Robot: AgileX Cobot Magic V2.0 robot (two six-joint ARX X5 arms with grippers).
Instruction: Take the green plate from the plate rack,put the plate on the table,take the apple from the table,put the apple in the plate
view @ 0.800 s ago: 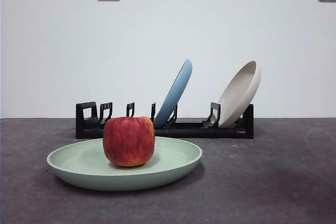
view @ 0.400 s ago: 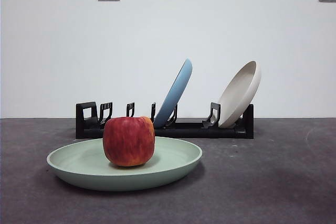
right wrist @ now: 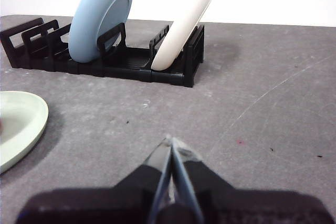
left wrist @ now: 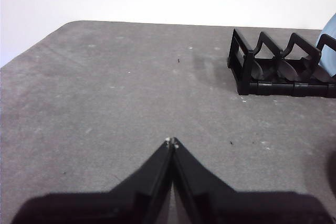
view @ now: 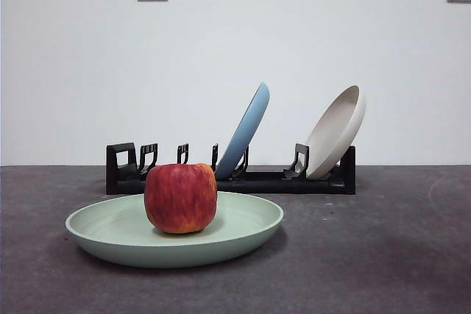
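Note:
The green plate [view: 235, 234] lies flat on the dark grey table [view: 383, 255] in the front view, in front of the black plate rack [view: 280, 180]. The red apple [view: 180, 198] stands upright in the plate, at about its middle. The plate's edge also shows in the right wrist view [right wrist: 21, 124]. My left gripper [left wrist: 171, 141] is shut and empty over bare table, apart from the rack's end [left wrist: 273, 69]. My right gripper [right wrist: 169, 141] is shut and empty, low over the table, facing the rack [right wrist: 131, 64]. Neither arm shows in the front view.
A light blue plate [view: 246, 129] and a cream-beige plate [view: 336, 130] lean in the rack's slots. The rack's left slots stand vacant. A white wall with two sockets rises behind the table.

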